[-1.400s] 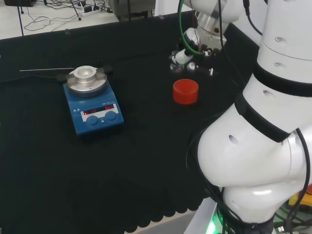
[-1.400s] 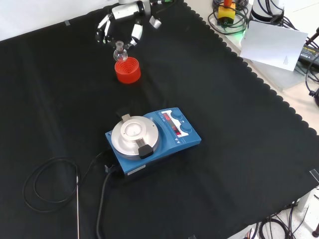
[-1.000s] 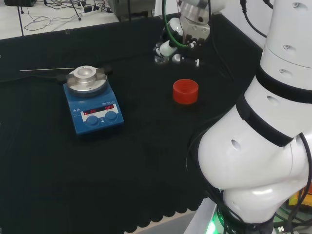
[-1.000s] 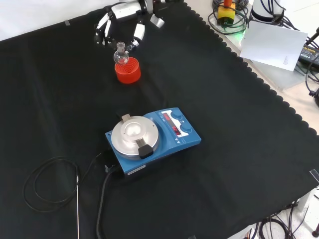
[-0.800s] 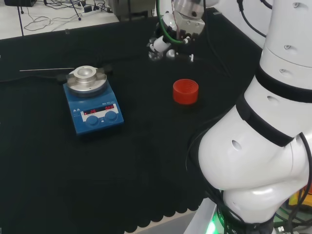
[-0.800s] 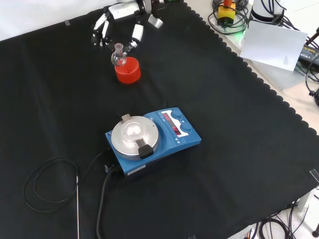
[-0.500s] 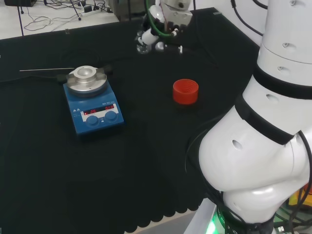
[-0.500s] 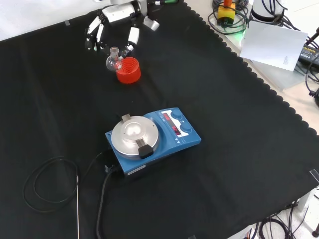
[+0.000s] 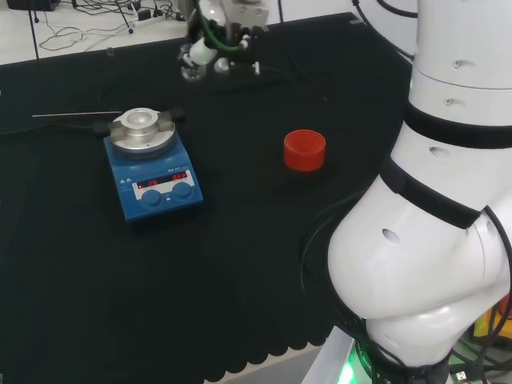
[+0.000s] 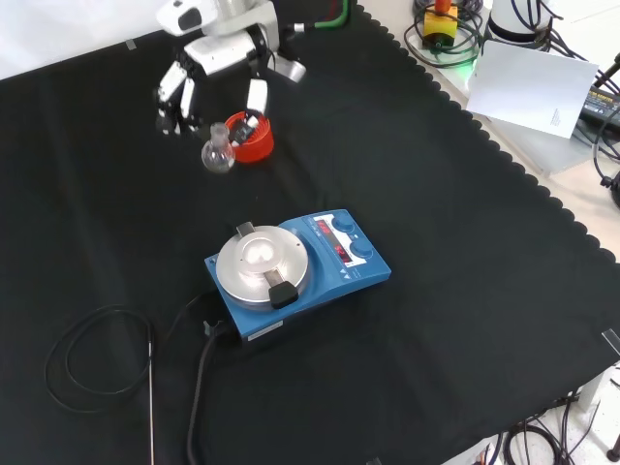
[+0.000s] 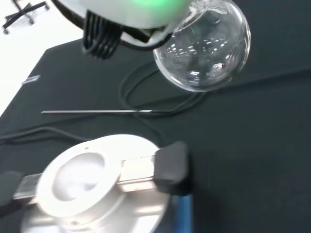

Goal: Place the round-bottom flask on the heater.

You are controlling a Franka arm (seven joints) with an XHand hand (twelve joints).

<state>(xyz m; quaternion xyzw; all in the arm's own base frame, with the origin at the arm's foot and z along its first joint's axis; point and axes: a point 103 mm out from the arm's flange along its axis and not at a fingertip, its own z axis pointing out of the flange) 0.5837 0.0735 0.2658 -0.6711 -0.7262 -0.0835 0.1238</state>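
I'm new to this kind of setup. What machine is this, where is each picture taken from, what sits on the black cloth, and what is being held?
This is a white robot arm that ends in a black and white hand in place of a gripper. The head view looks over the arm from behind, the front view looks down on the cloth from the opposite side, and the wrist view looks past the palm. On the cloth stand a blue heater with a round metal plate, a red ribbed stand and a thin metal probe on a black cable. The fingers hold a clear round-bottom flask by its neck, in the air between stand and heater.
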